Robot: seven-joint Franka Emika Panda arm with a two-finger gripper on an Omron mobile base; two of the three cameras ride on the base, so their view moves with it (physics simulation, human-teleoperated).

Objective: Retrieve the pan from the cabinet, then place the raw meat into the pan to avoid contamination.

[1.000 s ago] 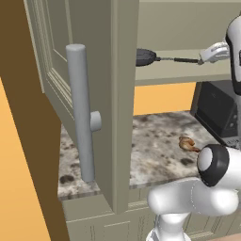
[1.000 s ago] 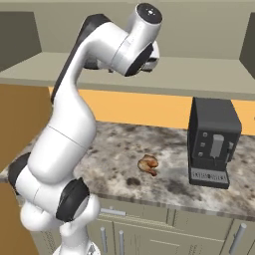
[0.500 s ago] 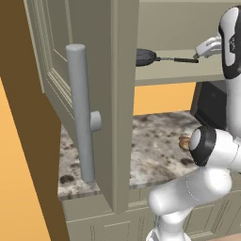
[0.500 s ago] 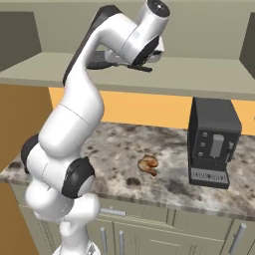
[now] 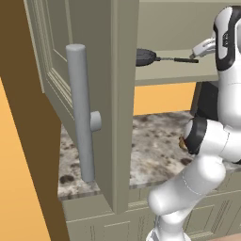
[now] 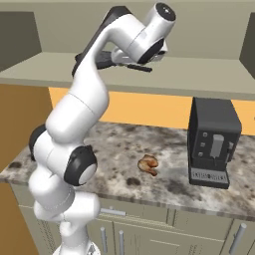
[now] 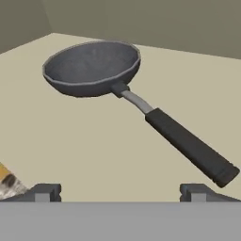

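The pan (image 7: 92, 68) lies on the shelf of the open cabinet (image 5: 165, 71), round, dark grey and shallow. Its black handle (image 7: 190, 146) points toward my hand. My gripper (image 7: 120, 193) is open, hovering just short of the handle's end, with nothing between its fingertips (image 7: 44, 192). In the left base view the pan (image 5: 145, 56) sits left of my gripper (image 5: 197, 51). The raw meat (image 6: 148, 164) rests on the speckled countertop (image 6: 124, 144) below; from the left it (image 5: 180, 141) peeks out beside my elbow.
The cabinet door (image 5: 52, 70) stands swung open at the left, its long grey bar handle (image 5: 80, 113) jutting forward. A black coffee machine (image 6: 214, 142) stands on the counter right of the meat. Base cabinets (image 6: 149, 229) run under the countertop.
My hand has crept left toward the end of the pan's handle, and the arm's elbow has swung up. The pan and meat have not moved.
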